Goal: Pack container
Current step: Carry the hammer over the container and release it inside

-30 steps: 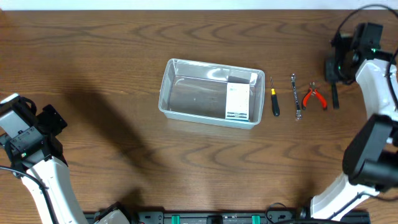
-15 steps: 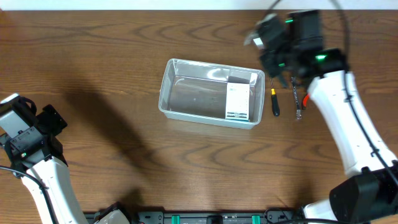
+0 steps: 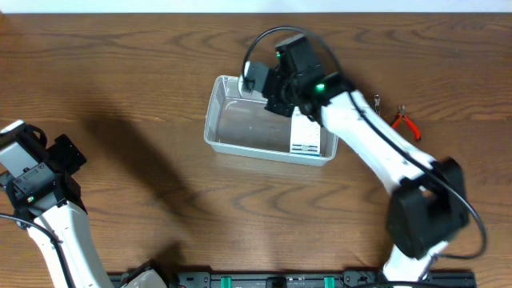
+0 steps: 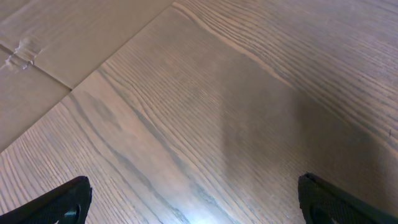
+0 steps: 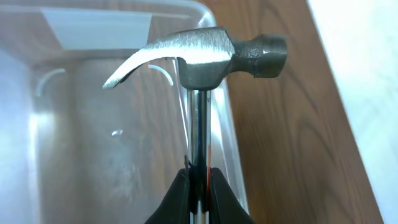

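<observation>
Over the 12 o'clock rim of the container (image 3: 210,128), the right tool (image 3: 270,86) hangs with its arm stretched in from the 4 o'clock side of the table (image 3: 120,64). From overhead you get the layout: the clear bin sits just above the middle of the table, a white box (image 3: 306,132) lying inside against its 3 o'clock wall, the rest of the floor bare. Out at 3 o'clock from the bin, red-handled pliers (image 3: 406,124) lie on the wood, and a slim wrench (image 3: 377,101) peeks out beside the arm, mostly hidden by it. What the overhead cannot settle is what the right tool carries, because the wrist housing covers it. The right wrist camera answers that: the right tool (image 5: 199,180) is clamped tight on the steel shaft of a hammer (image 5: 205,53), claw curving toward 9 o'clock and striking face toward 3 o'clock, with the head held over the container's clear side wall (image 5: 227,124) near a rounded corner. How high it sits above the rim I cannot tell. Down at 8 o'clock of the table the left arm is parked well apart from everything. Its wrist view shows bare wood grain (image 4: 217,93) and a brown cardboard-like surface at the upper left, and the left tool (image 4: 196,205) has its two dark tips far out at the bottom corners, spread wide and holding nothing.
</observation>
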